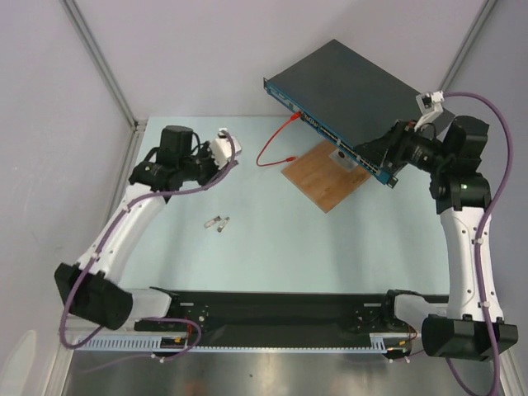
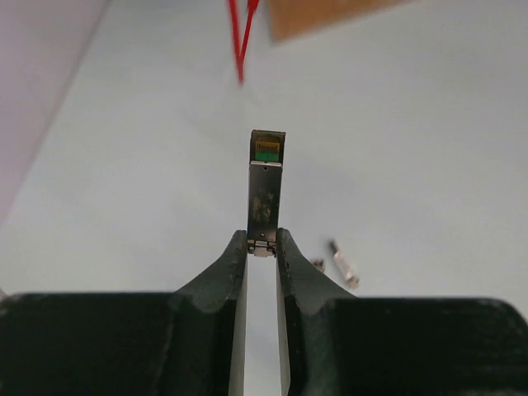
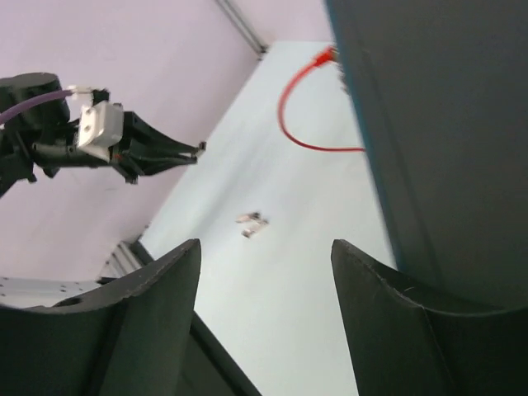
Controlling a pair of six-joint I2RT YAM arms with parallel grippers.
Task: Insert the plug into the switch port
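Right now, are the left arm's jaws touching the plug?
Touching. The left wrist view shows the plug pinched at its near end between both jaws, no gap either side.

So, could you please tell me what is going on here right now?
The left gripper is shut on the plug, a small metal module, and holds it over the table, well away from the switch. The right gripper is at the switch's right end with its jaws apart and nothing visible between them. The plug is not yet in a port. Two spare modules lie on the table.
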